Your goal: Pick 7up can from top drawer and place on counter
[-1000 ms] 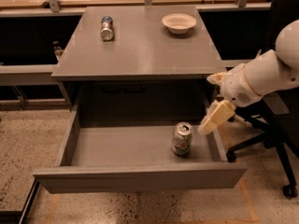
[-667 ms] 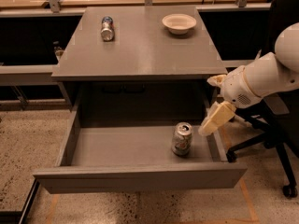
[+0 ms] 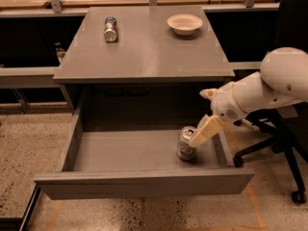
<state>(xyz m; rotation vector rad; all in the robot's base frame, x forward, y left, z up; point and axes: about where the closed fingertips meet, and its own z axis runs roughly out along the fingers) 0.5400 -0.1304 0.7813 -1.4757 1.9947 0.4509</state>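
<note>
Gripper (image 3: 196,138) at the 7up can (image 3: 185,149), down in the open top drawer (image 3: 125,152).

The gripper reaches in from the right and sits against the can's upper right side. The can stands upright near the drawer's right wall. The gripper has not closed on it; it is still open. I'd want it square around the can's middle and gripping firmly. It should then lift straight up, clear of the drawer wall and the counter (image 3: 144,52) edge, before swinging over to a spot away from the bowl (image 3: 185,24) and the other can (image 3: 110,29).

Blue-and-red can (image 3: 110,29) lies on its side back left, white bowl (image 3: 185,24) sits back right, black office chair (image 3: 294,20) far right.
</note>
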